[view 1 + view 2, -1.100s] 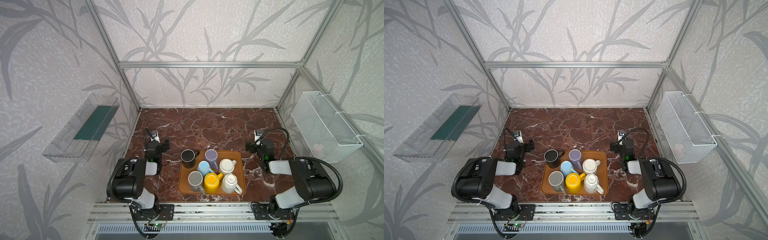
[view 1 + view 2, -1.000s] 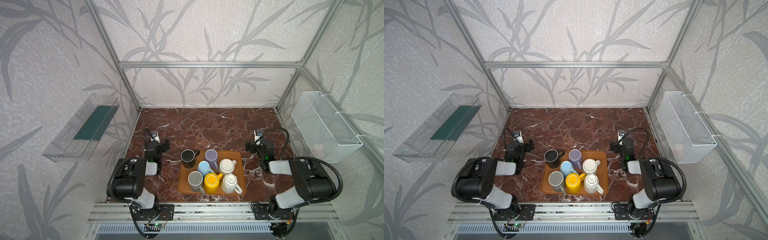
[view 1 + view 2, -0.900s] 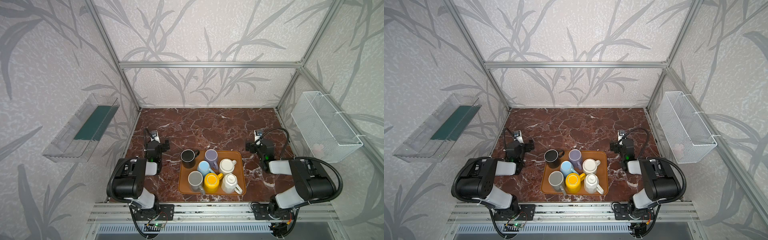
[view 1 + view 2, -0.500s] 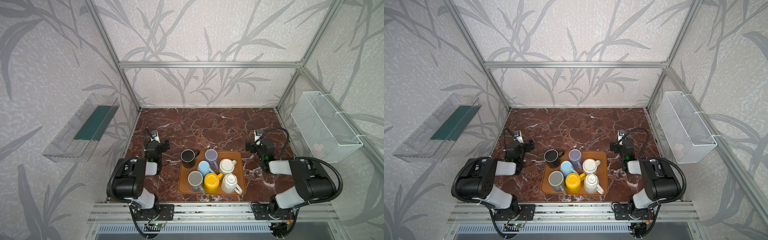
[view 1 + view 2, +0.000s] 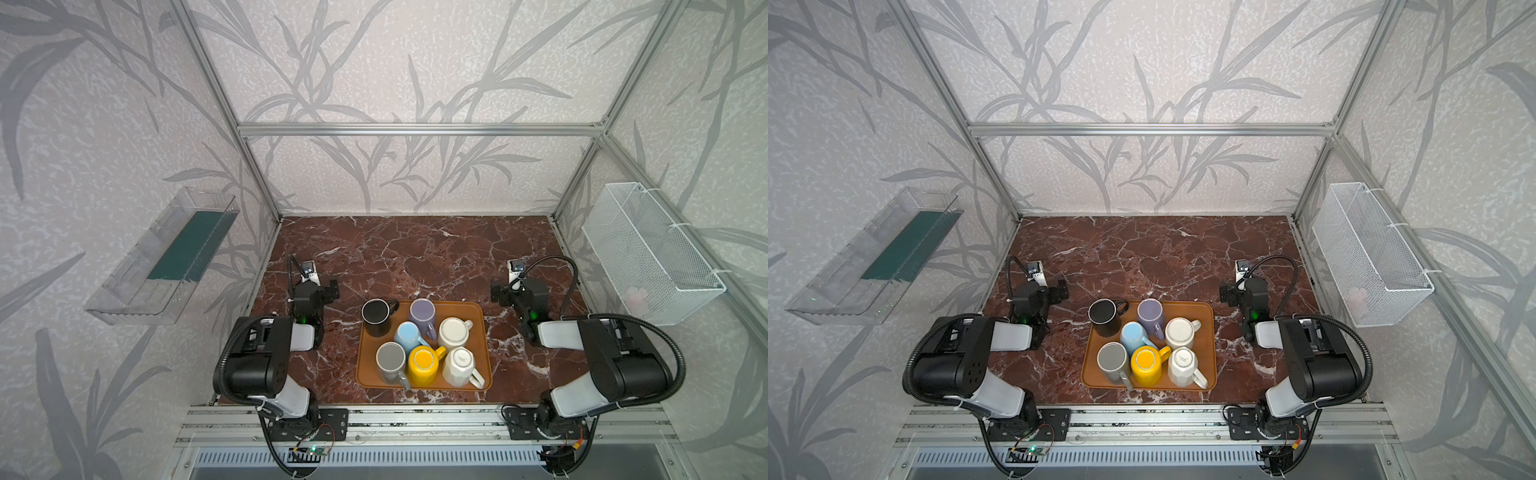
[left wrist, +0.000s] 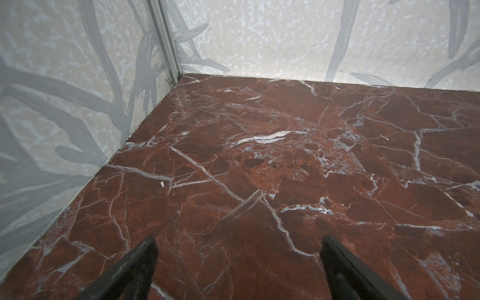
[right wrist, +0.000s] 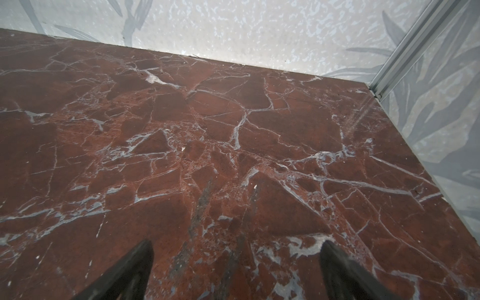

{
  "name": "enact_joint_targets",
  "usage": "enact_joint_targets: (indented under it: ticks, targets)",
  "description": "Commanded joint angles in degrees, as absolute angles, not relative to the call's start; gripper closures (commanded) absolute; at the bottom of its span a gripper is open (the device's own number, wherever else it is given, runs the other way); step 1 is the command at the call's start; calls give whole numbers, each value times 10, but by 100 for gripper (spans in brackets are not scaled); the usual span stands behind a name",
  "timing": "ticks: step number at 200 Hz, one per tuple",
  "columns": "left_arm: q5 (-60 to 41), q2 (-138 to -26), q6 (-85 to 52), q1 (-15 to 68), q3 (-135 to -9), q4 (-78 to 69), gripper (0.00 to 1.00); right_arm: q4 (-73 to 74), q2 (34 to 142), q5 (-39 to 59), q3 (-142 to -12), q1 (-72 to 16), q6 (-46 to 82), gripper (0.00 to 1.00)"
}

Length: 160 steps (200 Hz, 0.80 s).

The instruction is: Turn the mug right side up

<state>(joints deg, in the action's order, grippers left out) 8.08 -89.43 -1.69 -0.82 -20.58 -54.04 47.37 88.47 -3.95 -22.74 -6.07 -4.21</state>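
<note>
Facing the back wall from near the table's (image 5: pixel 415 249) left edge, the left gripper (image 6: pixel 237 242) has its two dark fingers spread wide over bare red marble, with nothing between them. The right gripper (image 7: pixel 236 245), near the right edge, is spread just as wide and is empty too. Both are well apart from the mugs. Between the two arms, close to the middle of the table's front edge, lies an orange-brown tray (image 5: pixel 478 349) carrying seven mugs packed side by side. The black mug (image 5: pixel 376 316) stands at the tray's back left corner with its open mouth up. The purple mug (image 5: pixel 423 312) is just beside it along the back, and the cream mug (image 5: pixel 452 332) is toward the right rim. The light blue mug (image 5: pixel 407 334) sits in the middle. Along the front rim stand the grey mug (image 5: pixel 390 359), the yellow mug (image 5: pixel 424 362) and the white faceted mug (image 5: pixel 458 365) — this last one shows a narrow ringed base on top, so it stands bottom-up, handle toward the tray's front right corner. For the other pale tops, base or mouth cannot be told from above.
</note>
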Motion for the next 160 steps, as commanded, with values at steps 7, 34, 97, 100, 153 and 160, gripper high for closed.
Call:
enact_joint_targets:
  ticks: [7,34,97,100,153,160]
  targets:
    - [87,-899,-17,-8,-218,-540,1,488,885,-31,-232,-62,-45,2]
    - [84,-897,-14,-7,-215,-543,1,488,885,-32,-231,-62,-45,8]
    - [144,-811,-12,12,-264,-386,1,449,827,-48,-227,-64,-40,7]
    - [150,-808,-10,14,-270,-377,1,435,819,-48,-230,-64,-40,6]
    - [159,-735,-61,57,-381,-176,1,184,708,-76,-310,-92,17,1]
    - [154,-721,-71,66,-397,-143,1,146,692,-79,-325,-103,21,1]
